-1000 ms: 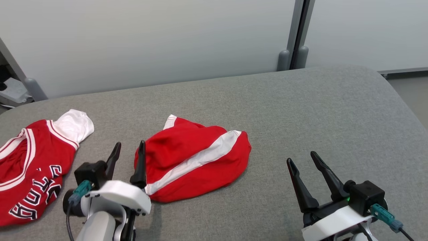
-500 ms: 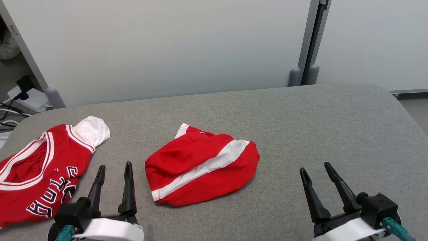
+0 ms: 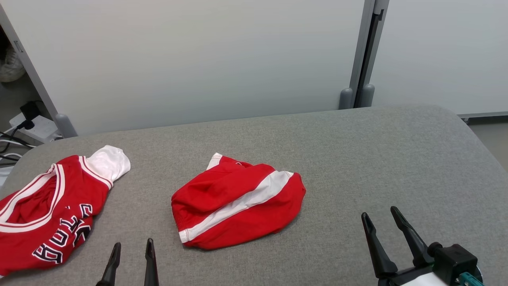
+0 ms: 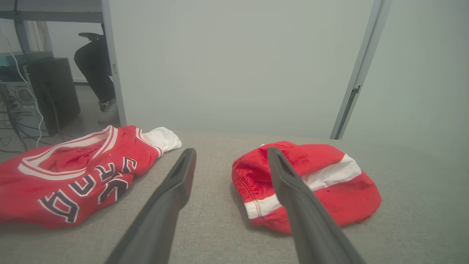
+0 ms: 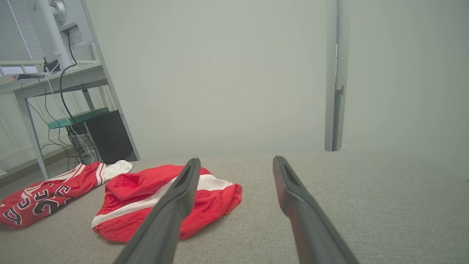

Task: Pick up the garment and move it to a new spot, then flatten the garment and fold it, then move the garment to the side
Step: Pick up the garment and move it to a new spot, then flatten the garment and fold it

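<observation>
Now left end effector (image 3: 133, 243) and right end effector (image 3: 379, 211) gape empty; red shorts (image 3: 238, 202) lie rumpled on the desk (image 3: 377, 159): pickup, flattening, folding all look undone.

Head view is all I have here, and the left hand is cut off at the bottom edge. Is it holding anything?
Observer: No. The left wrist view shows the left hand open, bare table between its fingers.
Reviewer: Anyone nearby?
Observer: Yes, a person's leg and shoe past the partition, beside a computer tower.
Reviewer: Anything else back there?
Observer: The right wrist view shows a desk with a monitor stand on it.
</observation>
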Controlling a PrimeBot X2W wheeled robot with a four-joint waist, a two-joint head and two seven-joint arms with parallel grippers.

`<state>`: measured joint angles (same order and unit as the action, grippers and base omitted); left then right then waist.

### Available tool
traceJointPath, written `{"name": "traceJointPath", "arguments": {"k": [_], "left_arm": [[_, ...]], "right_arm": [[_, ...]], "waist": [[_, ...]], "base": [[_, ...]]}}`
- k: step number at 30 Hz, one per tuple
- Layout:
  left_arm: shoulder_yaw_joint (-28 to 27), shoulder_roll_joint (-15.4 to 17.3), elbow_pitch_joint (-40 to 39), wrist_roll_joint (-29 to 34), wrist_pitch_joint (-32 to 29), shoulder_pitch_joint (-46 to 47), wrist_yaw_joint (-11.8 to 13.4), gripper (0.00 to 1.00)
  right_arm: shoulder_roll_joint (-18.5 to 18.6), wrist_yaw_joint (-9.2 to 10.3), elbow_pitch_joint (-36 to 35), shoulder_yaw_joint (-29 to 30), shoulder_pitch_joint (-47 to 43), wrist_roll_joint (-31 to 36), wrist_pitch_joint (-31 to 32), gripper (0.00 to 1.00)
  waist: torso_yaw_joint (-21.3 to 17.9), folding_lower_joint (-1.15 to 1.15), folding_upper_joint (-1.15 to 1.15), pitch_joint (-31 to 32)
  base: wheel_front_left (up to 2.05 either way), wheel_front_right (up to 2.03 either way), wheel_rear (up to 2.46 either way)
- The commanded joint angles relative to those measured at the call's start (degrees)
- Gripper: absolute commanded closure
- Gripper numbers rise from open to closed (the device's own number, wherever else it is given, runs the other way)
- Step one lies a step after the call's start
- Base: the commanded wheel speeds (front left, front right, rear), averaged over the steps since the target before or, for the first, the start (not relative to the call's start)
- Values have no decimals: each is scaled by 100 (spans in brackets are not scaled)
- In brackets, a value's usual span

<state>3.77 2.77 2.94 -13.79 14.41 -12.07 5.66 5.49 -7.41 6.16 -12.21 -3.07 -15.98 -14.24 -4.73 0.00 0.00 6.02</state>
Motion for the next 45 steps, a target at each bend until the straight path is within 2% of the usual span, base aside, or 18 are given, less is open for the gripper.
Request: {"name": "traceJointPath", "arguments": {"k": [1, 6, 15, 35, 40, 45], "left_arm": [[-153, 12, -110, -18, 59, 154, 48, 0], [-145, 11, -49, -83, 59, -11, 199, 0], [-178, 11, 94, 53, 59, -36, 280, 0], [-119, 11, 264, -49, 59, 9, 297, 0], [-37, 11, 430, -235, 59, 75, 267, 0], [131, 11, 932, -680, 59, 325, 148, 0]], "right_arm": [[43, -8, -190, -111, 113, 54, -76, 0], [17, -8, -190, -50, 51, 55, -76, 0], [-43, -8, -169, -42, 39, 54, -76, 0], [-51, -8, -116, -119, 64, -23, -76, 0], [-40, -8, -105, -140, 75, -43, -76, 0], [-18, -8, -103, -161, 107, -55, -76, 0]], "waist": [[-3, 0, 0, 15], [23, 0, 0, 52], [90, 0, 0, 107], [113, 0, 0, 71], [103, 0, 0, 35], [101, 0, 0, -39]], "base": [[0, 0, 0], [0, 0, 0], [0, 0, 0], [0, 0, 0], [0, 0, 0], [0, 0, 0]]}}
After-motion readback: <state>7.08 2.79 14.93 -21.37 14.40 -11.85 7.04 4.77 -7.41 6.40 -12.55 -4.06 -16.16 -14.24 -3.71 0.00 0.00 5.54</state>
